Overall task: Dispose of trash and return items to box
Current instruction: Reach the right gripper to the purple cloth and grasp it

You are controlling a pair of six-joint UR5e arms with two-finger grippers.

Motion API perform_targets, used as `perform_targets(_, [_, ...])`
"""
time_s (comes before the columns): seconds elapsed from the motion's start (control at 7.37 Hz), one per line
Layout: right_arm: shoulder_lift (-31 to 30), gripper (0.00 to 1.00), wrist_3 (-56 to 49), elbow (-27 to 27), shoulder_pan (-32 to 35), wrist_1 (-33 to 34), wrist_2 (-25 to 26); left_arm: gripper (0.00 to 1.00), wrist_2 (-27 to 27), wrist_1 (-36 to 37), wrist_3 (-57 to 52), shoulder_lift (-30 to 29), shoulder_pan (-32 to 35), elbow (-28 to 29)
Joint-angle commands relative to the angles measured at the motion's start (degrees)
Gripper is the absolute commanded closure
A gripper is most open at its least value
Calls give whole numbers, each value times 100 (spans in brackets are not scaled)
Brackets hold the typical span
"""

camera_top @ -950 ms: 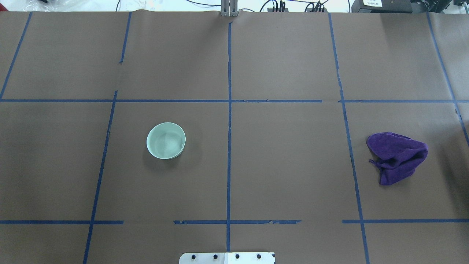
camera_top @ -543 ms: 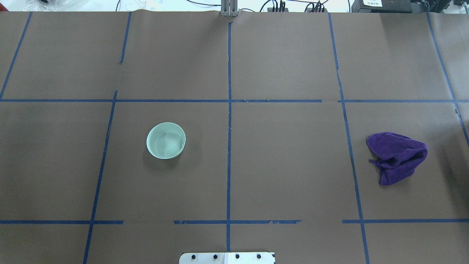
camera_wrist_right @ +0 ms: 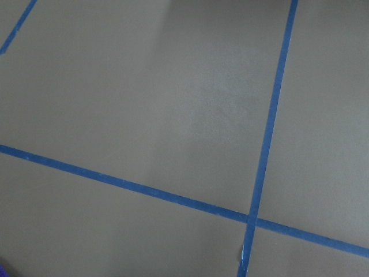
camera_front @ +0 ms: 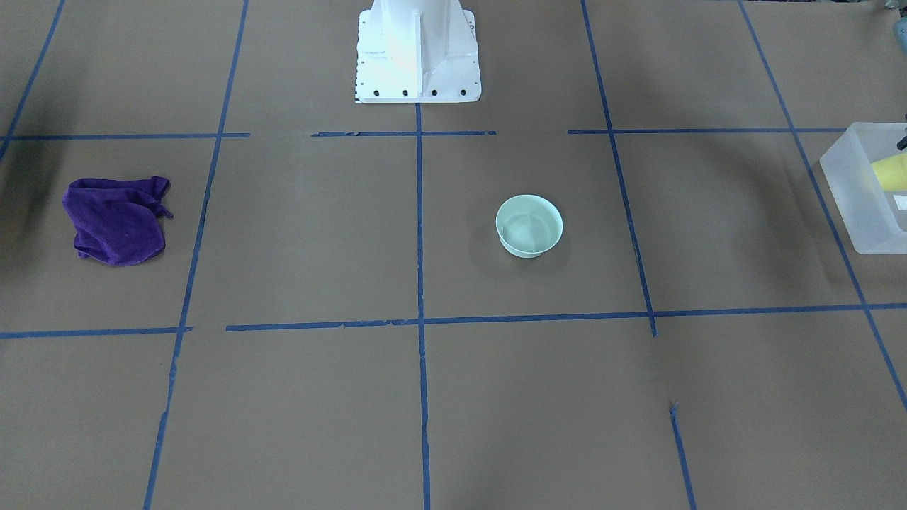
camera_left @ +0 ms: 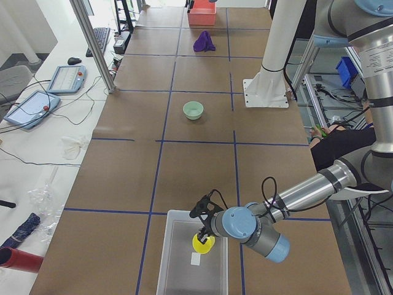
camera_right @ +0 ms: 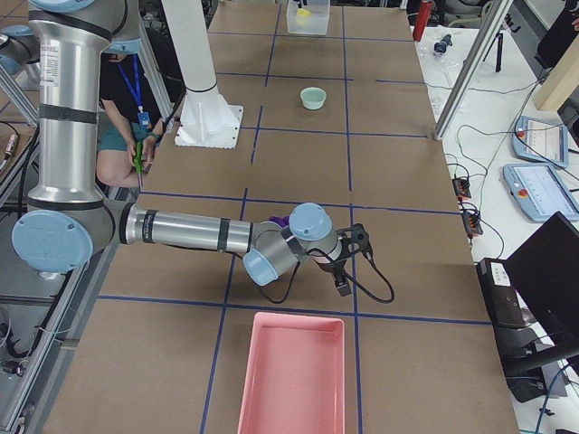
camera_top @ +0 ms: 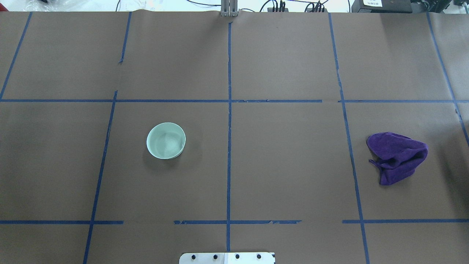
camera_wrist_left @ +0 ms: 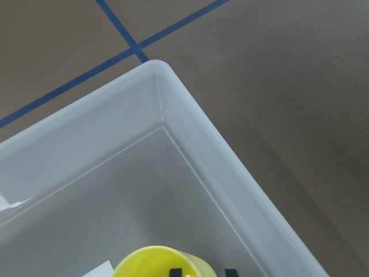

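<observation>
The pale mint-green bowl (camera_top: 166, 140) stands upright on the brown table, left of the centre line; it also shows in the front view (camera_front: 529, 225). The frosted box (camera_front: 850, 191) sits at the table's left end (camera_left: 178, 258). My left gripper (camera_left: 206, 230) is letting go of the yellow cup (camera_left: 202, 241) tilted inside the box. In the left wrist view the cup's rim (camera_wrist_left: 161, 262) lies between two dark fingertips. My right gripper (camera_right: 365, 242) hovers low over the table near the purple cloth (camera_top: 397, 157). It is open.
A pink tray (camera_right: 291, 371) lies at the table's right end. The white robot base (camera_front: 418, 49) stands at the near middle edge. Blue tape lines cross the table. A person sits behind the robot.
</observation>
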State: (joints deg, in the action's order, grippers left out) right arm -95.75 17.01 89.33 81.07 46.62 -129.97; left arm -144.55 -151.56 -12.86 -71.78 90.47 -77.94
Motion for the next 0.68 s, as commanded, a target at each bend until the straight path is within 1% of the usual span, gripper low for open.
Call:
perform_targets(0.0, [13, 0, 512, 205, -204, -285, -46, 0, 23, 13, 552, -135, -12, -543])
perform_targets(0.14, [-22, 0, 1019, 529, -510, -285, -29, 0, 23, 56, 722, -283, -12, -651])
perform_targets(0.27, [-205, 0, 1581, 950, -940, -277, 85, 0, 23, 213, 810, -571, -12, -661])
perform_targets(0.41, [-555, 0, 2013, 1476, -1344, -276, 329, 0, 32, 380, 820, -783, -12, -670])
perform_targets(0.54, [-1124, 0, 2208, 2091, -1818, -268, 671, 0, 41, 443, 881, -924, -12, -687])
